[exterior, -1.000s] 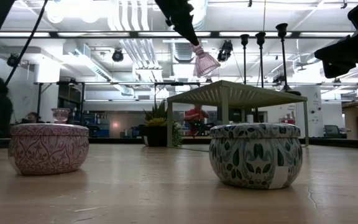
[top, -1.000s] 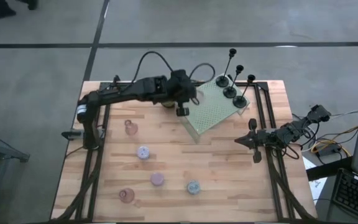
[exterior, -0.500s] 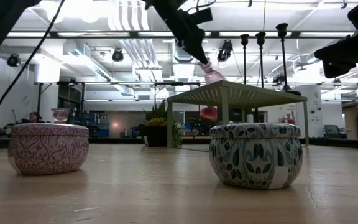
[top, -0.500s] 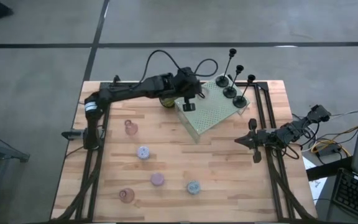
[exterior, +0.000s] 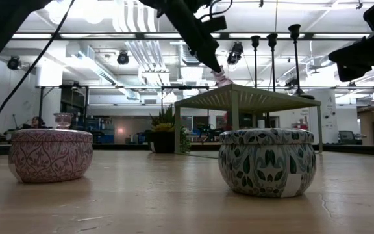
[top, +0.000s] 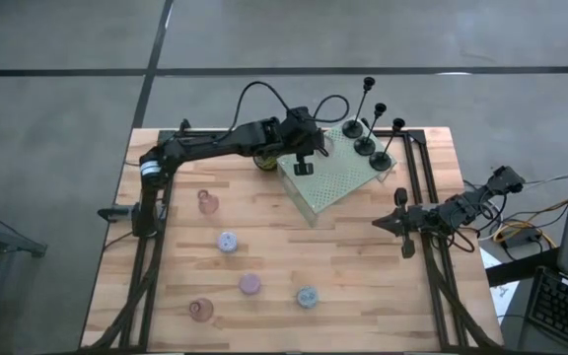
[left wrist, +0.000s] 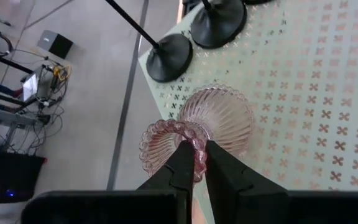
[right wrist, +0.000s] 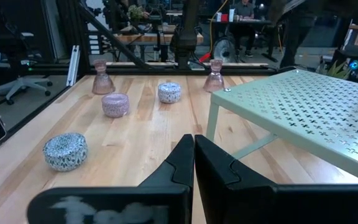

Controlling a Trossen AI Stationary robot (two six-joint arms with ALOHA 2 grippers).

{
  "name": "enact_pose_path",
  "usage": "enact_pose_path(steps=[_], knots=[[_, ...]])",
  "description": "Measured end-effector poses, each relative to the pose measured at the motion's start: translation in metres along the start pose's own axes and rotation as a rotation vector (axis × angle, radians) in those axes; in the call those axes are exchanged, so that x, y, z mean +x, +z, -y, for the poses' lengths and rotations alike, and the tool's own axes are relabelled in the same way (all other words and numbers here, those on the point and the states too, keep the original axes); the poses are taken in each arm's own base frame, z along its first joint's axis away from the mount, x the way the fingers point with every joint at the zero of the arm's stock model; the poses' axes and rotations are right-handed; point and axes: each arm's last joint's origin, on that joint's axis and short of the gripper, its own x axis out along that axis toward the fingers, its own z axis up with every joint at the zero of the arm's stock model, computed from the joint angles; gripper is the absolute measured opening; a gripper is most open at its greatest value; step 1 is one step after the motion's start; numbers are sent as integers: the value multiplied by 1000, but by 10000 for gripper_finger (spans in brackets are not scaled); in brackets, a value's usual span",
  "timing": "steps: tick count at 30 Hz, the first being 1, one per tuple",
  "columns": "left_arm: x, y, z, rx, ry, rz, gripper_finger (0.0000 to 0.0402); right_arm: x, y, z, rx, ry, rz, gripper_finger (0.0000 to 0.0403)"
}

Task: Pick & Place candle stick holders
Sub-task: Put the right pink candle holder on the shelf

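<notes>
A: Pink glass cup point(left wrist: 194, 134) is sitting pinched in the left gripper point(left wrist: 196, 163), fingers closed tight on its rim, cup lying over the green perforated platform point(left wrist: 303, 93).
B: Touching the platform?
A: Can't tell. It's lying beside the three black holders point(top: 366, 138) standing on the platform's far corner.
B: Right gripper point(right wrist: 193, 163)?
A: Fingers pressed together, holding nothing, waiting at the table's right edge, well apart from the platform.
B: Other pieces?
A: Two more pink cups point(top: 206, 202) and point(top: 201, 310) are standing on the wooden table point(top: 363, 286). Lilac tin point(top: 227, 241), pink tin point(top: 249, 284), blue tin point(top: 307, 296) are sitting in a loose row toward the near side.
B: Plant?
A: Potted plant point(exterior: 163, 133) is sitting behind the platform.
</notes>
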Motion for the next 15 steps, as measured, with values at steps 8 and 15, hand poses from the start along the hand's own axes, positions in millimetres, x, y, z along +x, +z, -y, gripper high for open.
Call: enact_pose_path(steps=[8, 15], knots=[[0, 0, -1, -3, 5, 5, 32, 0, 0, 0, -3, 0, 0, 8], [0, 0, -1, -6, 5, 4, 32, 0, 0, 0, -2, 0, 0, 8]])
